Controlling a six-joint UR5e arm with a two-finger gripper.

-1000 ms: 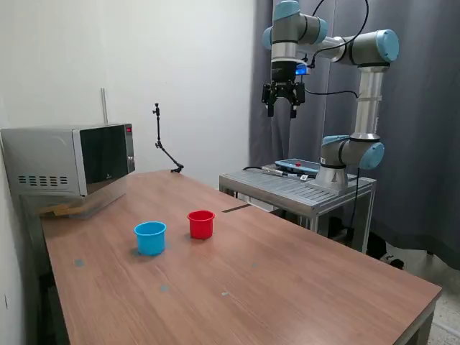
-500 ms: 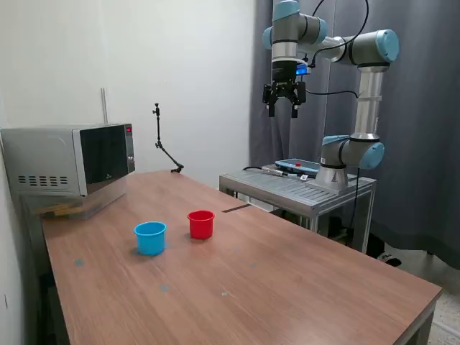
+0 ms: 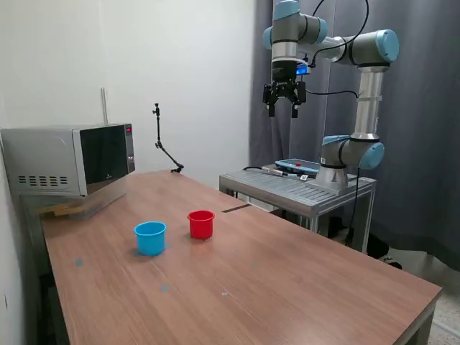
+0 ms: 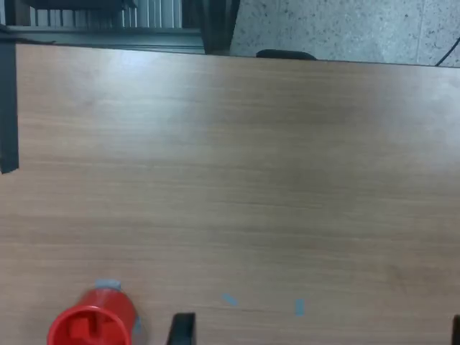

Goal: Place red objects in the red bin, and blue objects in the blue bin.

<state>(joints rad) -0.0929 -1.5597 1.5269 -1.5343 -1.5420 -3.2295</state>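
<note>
The red bin (image 3: 201,224) and the light blue bin (image 3: 150,237) stand side by side on the wooden table (image 3: 287,287), the blue one toward the exterior view's left. My gripper (image 3: 283,109) hangs high above the table's far edge, open and empty. In the wrist view the red bin (image 4: 90,327) shows from above, with red shapes inside it that I cannot make out clearly. One dark fingertip (image 4: 183,327) shows beside it. No red or blue objects lie on the table. The blue objects are hidden or out of view.
A microwave (image 3: 68,159) stands at the table's far end on the exterior view's left. A thin black jointed stand (image 3: 164,147) rises behind the table. The arm's metal base stand (image 3: 298,188) adjoins the table's far edge. Small bluish marks (image 4: 299,307) dot the wood.
</note>
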